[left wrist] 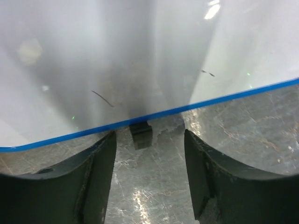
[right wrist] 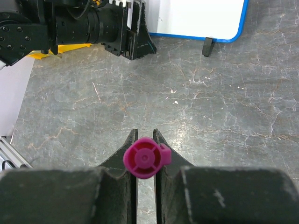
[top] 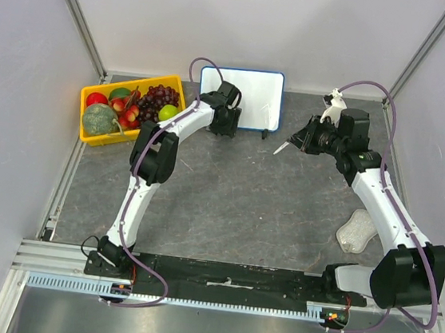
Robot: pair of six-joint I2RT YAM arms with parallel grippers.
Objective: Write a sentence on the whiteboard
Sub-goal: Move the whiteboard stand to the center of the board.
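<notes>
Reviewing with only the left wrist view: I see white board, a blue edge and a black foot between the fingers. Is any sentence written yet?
Observer: No. The top view shows the visible part of the whiteboard blank.
Operator: Does the other arm have a pen?
Observer: Yes, the right gripper is shut on a marker with a magenta end.
Operator: Is it at the whiteboard?
Observer: No, it hangs to the right of the whiteboard, apart from it.
</notes>
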